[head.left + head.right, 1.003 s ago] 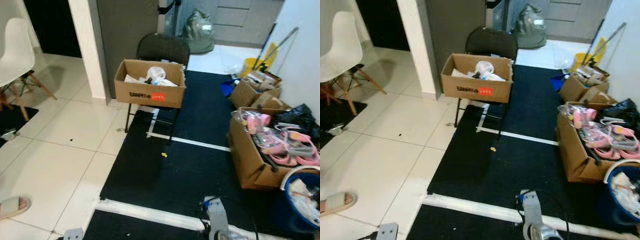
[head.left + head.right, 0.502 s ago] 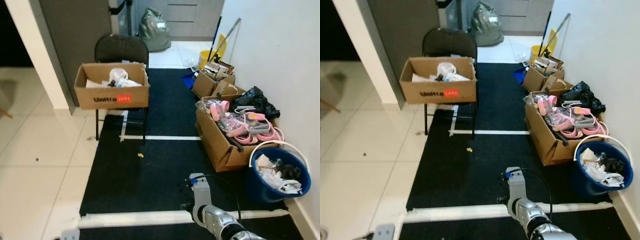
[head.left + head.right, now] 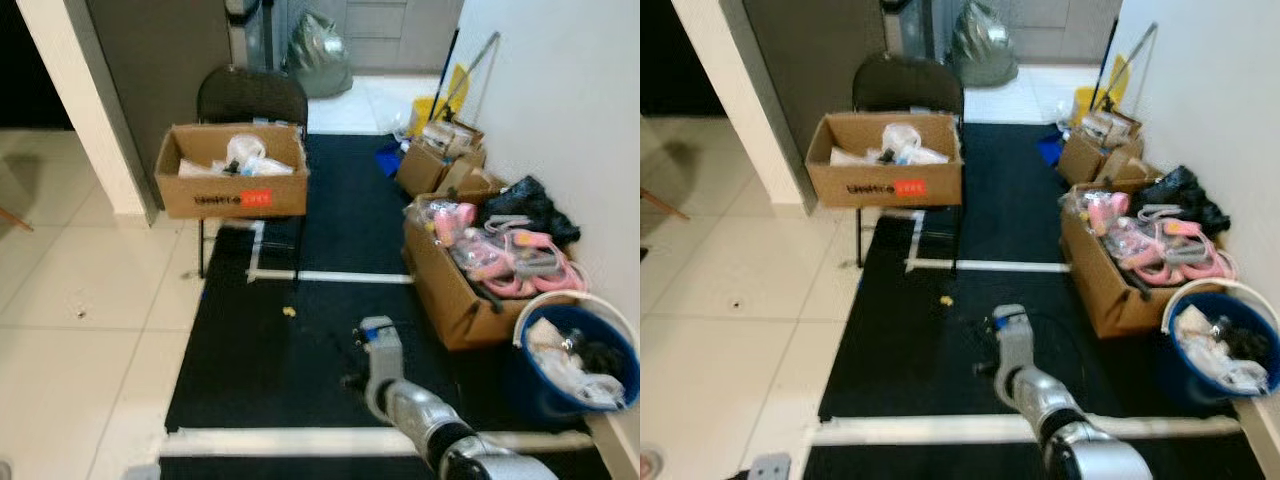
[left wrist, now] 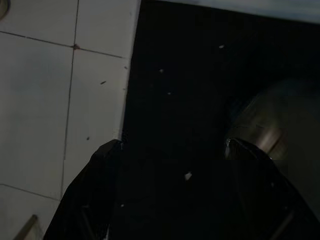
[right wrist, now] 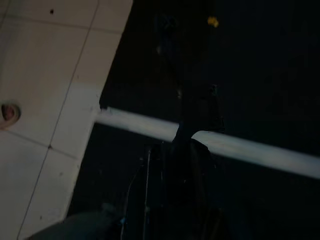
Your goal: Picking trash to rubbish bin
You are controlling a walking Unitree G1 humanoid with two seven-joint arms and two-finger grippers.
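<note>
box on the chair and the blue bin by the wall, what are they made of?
Box: corrugated cardboard by the look, matte brown, folded flaps, printed label. Blue bin: probably moulded plastic, smooth with a slight sheen, with a pale hoop handle. The chair is black; its material is unclear.

The floor (image 3: 90,330) is pale tile on the left, with a black mat (image 3: 330,230) running from near to far on the right. White tape strips cross the mat, one near (image 3: 300,440) and one farther (image 3: 340,277). A small yellow scrap (image 3: 289,311) lies on the mat between them. A black folding chair (image 3: 252,100) stands at the mat's left edge. Along the right wall sit an open cardboard box of pink items (image 3: 470,285), a blue bucket (image 3: 575,360) just near of it, and smaller boxes (image 3: 445,165) farther off. A dark speck (image 3: 81,315) lies on the tile.
</note>
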